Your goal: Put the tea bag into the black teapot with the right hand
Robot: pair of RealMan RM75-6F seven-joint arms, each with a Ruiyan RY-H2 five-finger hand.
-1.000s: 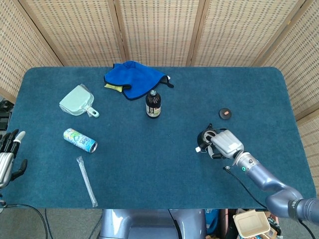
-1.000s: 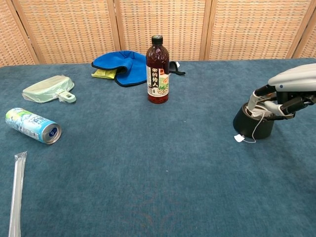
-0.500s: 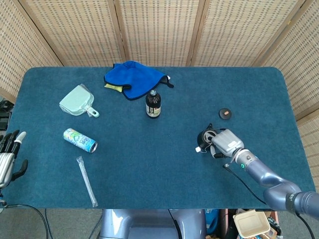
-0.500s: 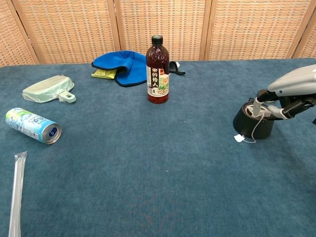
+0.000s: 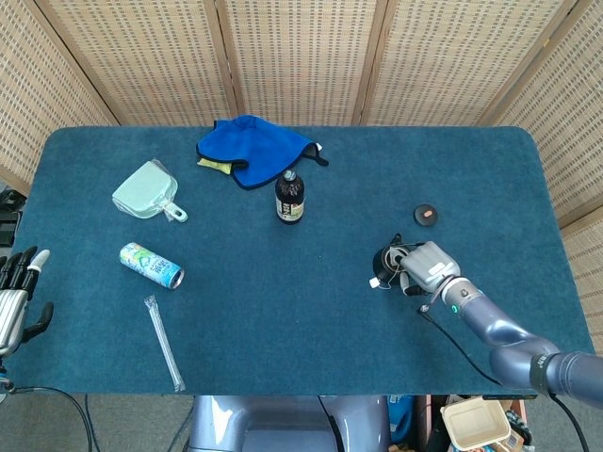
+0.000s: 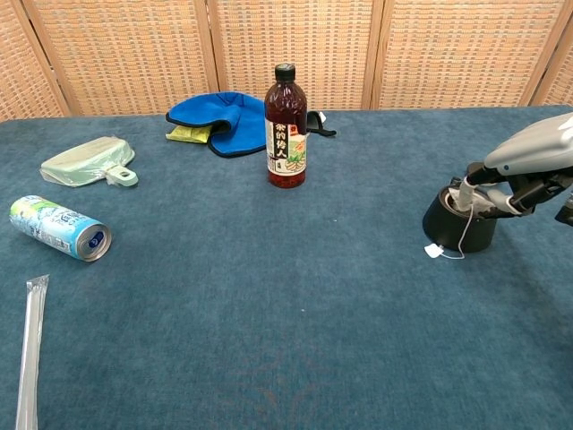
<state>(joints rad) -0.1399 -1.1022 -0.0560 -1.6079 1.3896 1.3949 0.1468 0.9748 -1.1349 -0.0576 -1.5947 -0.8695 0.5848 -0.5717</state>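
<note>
I have the right hand (image 6: 522, 175) at the rim of the black teapot (image 6: 458, 225), fingers curled at the tea bag (image 6: 467, 195) in its mouth, though I cannot tell if they grip it; its tag (image 6: 433, 251) lies on the table (image 6: 269, 296); my left hand (image 5: 13, 297) sits idle, fingers spread.

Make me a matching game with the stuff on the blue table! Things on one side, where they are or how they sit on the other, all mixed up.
Things:
1. drink can
2. dark bottle
3. tea bag tag
4. blue cloth

Places or states:
A. standing upright near the middle
B. on the table in front of the black teapot, on its string
C. lying on its side at the left
D. crumpled at the back, behind the bottle

Pairs: 1-C, 2-A, 3-B, 4-D
</note>
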